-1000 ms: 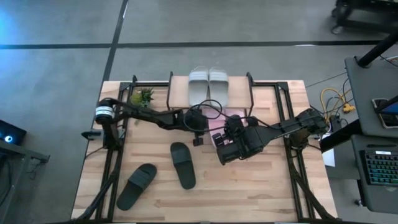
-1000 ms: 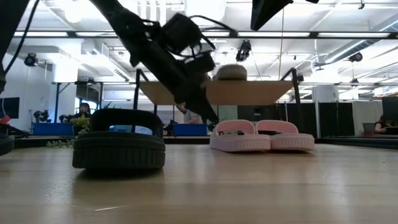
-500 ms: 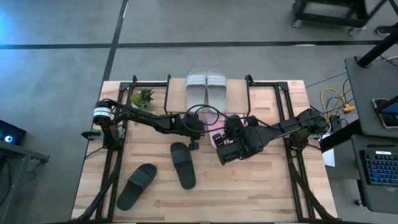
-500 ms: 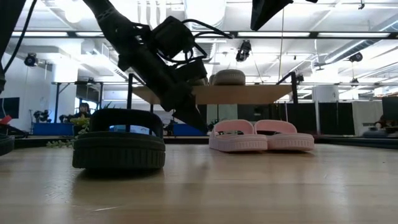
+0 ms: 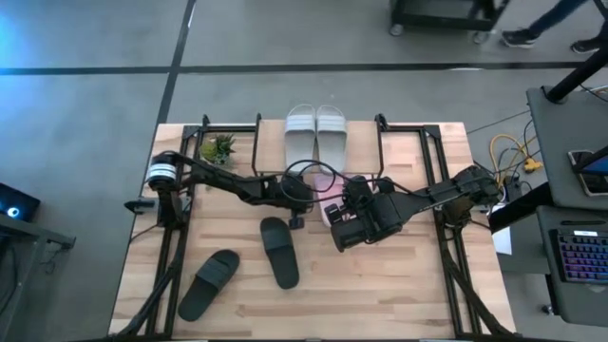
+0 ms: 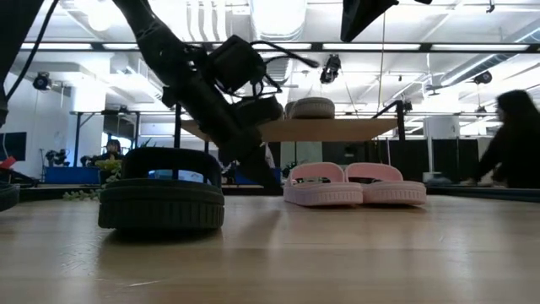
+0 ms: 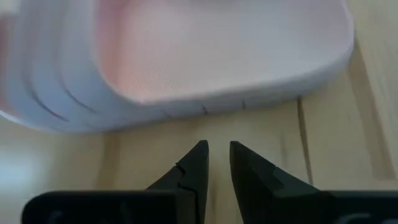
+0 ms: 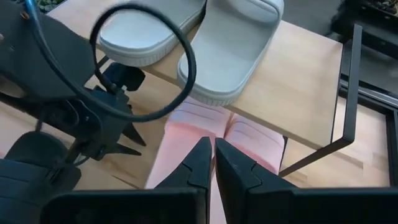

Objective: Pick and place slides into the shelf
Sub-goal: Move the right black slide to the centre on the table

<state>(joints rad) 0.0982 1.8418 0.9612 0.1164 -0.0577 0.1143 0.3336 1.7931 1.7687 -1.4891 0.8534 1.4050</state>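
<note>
Two black foam slip-on sandals lie on the large light wooden table (image 5: pixel 418 285) toward its near left corner: one (image 5: pixel 209 282) angled close to the left edge, the other (image 5: pixel 279 251) nearer the middle, apart from each other. Left gripper (image 5: pixel 297 220) sits low at mid-table, just beside the heel of a pale pink foam sandal (image 7: pixel 211 56); its dark fingers (image 7: pixel 193 171) stand slightly parted with nothing between them, not touching the sandal. Right gripper (image 8: pixel 212 163) hangs above the table right of centre, fingers pressed together on nothing, aimed at the pink pair (image 6: pixel 354 183), which rests side by side on the tabletop beneath the small low shelf of light wooden board and thin black legs (image 5: pixel 367 152). Two light grey foam sandals (image 5: pixel 317 129) sit side by side on the shelf board at the table's far edge. One small green plant (image 5: pixel 218 147) stands near the far left corner.
</note>
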